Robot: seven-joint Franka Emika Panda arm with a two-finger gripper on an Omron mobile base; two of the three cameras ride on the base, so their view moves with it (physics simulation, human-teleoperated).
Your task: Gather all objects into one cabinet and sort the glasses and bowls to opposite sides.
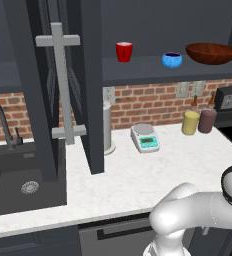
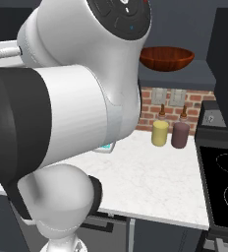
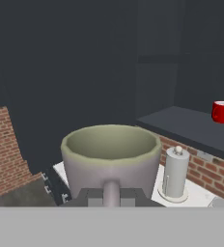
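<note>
Up close, the claw (image 3: 111, 197) grips the mug (image 3: 110, 157), whose base is cut off.

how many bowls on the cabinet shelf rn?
2. Small round bright-blue bowl mid-shelf, right of the glossy red tumbler; wide reddish-brown wooden bowl at the right end. More could be hidden behind the door.

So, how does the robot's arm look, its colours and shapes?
The arm is glossy white, built of thick rounded links, with a broad black band at one joint. A dark round cap with small markings tops the upper joint. The gripper is light grey and blocky.
</note>
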